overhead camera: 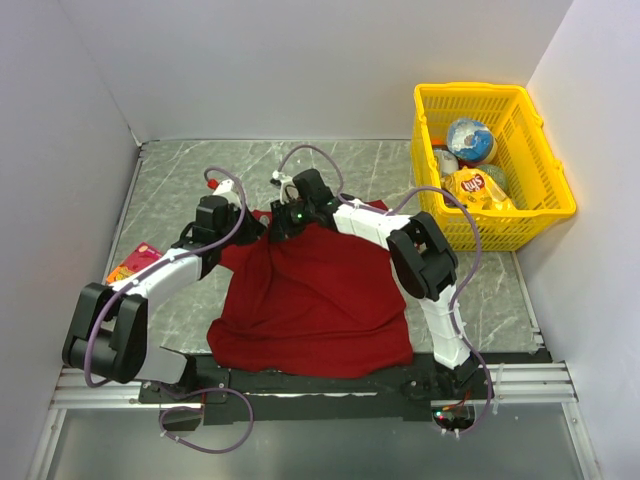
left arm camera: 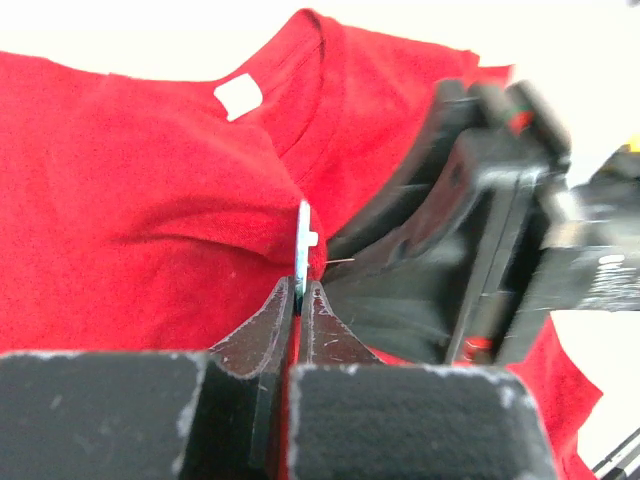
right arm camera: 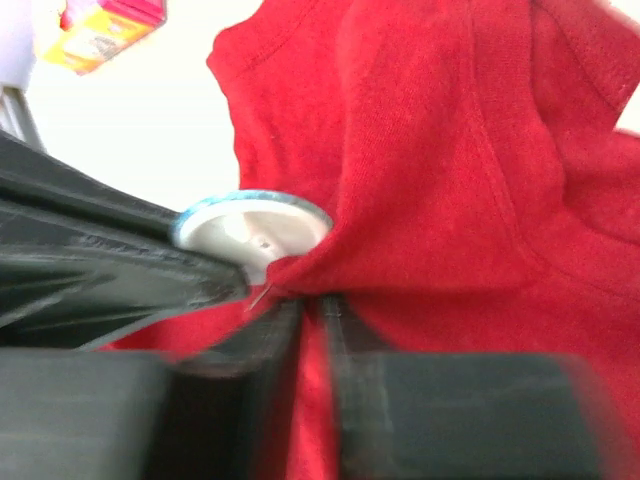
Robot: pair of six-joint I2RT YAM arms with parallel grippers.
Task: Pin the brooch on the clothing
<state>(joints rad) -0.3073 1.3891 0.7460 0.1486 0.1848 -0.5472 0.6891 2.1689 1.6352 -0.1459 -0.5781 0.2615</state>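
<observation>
Brooch (right arm camera: 255,225), white disc, pale-blue rim, against red T-shirt (right arm camera: 450,150)

Plain dark red over the whole clothing (overhead camera: 310,310), with no print; reads brighter red in the wrist views. White on the small neck label (left arm camera: 238,96). Whitish on the brooch (right arm camera: 262,222), with a pale blue rim. Orange and pink on the flat packet (overhead camera: 133,264). Bright yellow on the basket (overhead camera: 545,190). Grey-green marbling with pale veins across the table (overhead camera: 180,180). Black and white on the arms (overhead camera: 165,278), purple on their cables (overhead camera: 312,148).
</observation>
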